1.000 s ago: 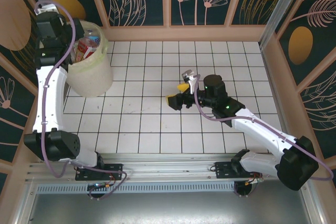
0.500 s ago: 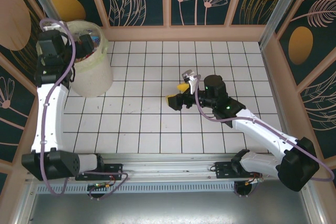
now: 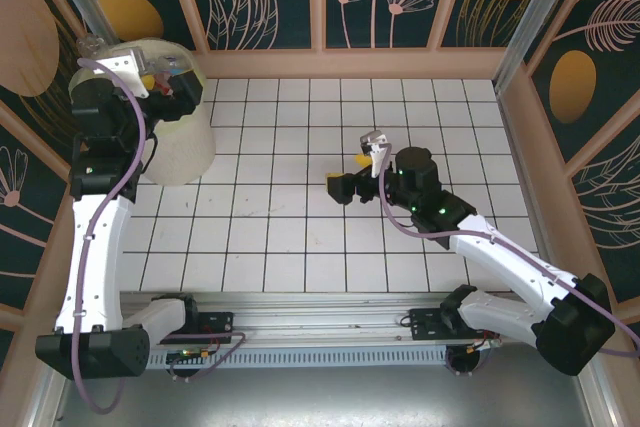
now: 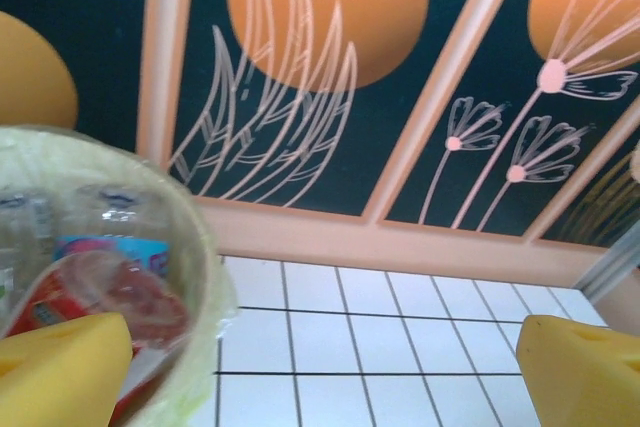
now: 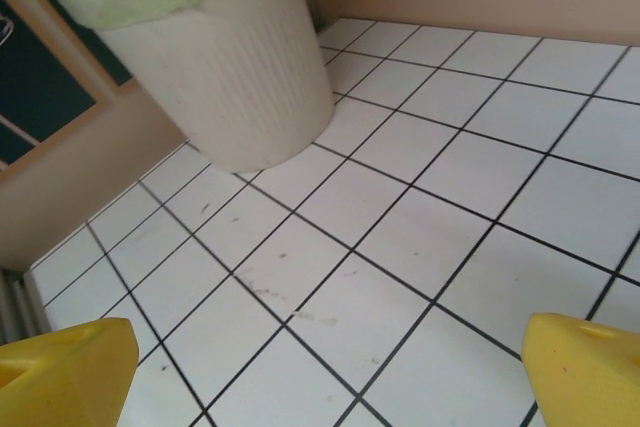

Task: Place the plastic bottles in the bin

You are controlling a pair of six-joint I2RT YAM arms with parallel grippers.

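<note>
The left pincer (image 3: 162,85) hangs over the near rim of the round pale cream-yellow plastic bin (image 3: 190,152), which stands in the far left corner of the white tiled table (image 3: 280,217). In the left wrist view, this pincer (image 4: 320,372) has its two yellow fingers spread as wide as the frame, with nothing gripped between them. One finger sits over the bin's bag-lined rim (image 4: 203,252) and the other over bare tile. Inside the bin lie the plastic bottles (image 4: 105,247): a clear one with a blue label band and, below it, a crumpled one with a red label. The print on both is too blurred to read, and I cannot tell how many more lie beneath. The right pincer (image 3: 343,173) is well apart from the bin, high over the middle of the table. In the right wrist view, it (image 5: 320,377) is also fully spread and holds nothing, with scuffed tile under it and the ribbed bin wall (image 5: 235,77) ahead. Nothing stands between it and the bin. Behind the table rise dark teal wall panels (image 4: 300,117) with orange discs, pale leaf and flower drawings, and peach frames.
</note>
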